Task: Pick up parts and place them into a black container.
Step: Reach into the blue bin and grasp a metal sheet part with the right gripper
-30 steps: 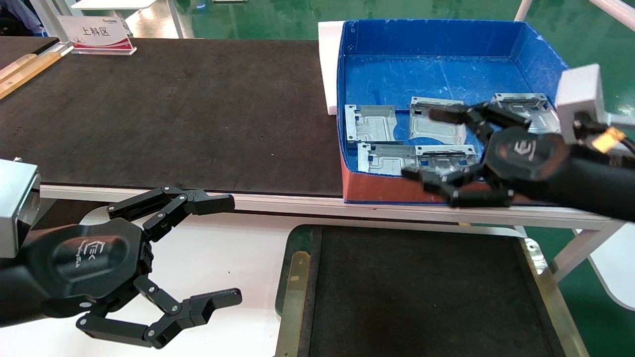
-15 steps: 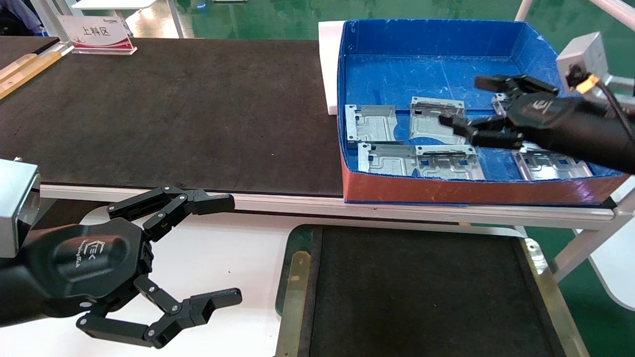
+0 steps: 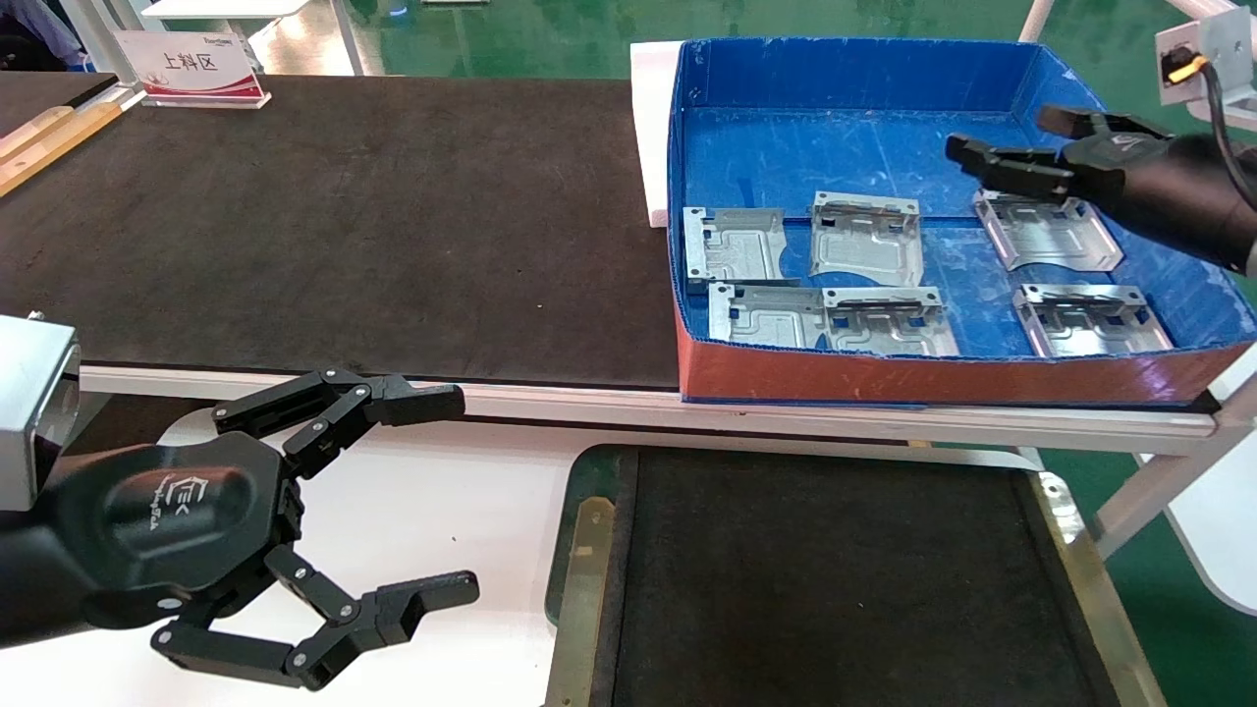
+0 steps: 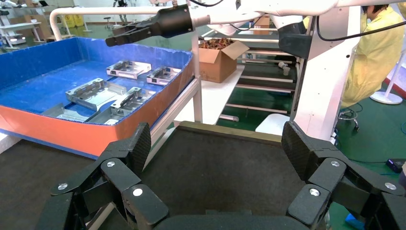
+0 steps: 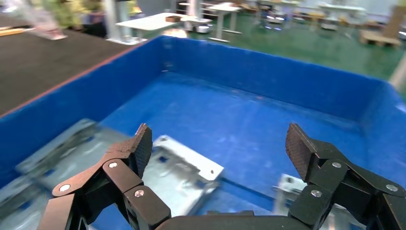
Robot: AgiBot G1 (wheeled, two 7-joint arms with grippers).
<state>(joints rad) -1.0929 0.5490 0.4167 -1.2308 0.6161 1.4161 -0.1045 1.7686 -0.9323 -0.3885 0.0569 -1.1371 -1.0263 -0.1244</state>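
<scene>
Several silver-grey stamped parts lie flat in the blue box, among them one at the far right and one in the middle. My right gripper is open and empty, held above the box's far right part; in the right wrist view a part lies below its jaws. The black container sits in front of me, its floor bare; it also shows in the left wrist view. My left gripper is open and empty, parked at the lower left beside the container.
The long dark brown belt surface runs left of the blue box. A white block stands against the box's left wall. A sign stands at the far left. A person in yellow stands beyond the robot.
My right gripper has moved from the box's front edge up and back to the far right, over the box. It stays open. The left arm and the parts have not moved.
</scene>
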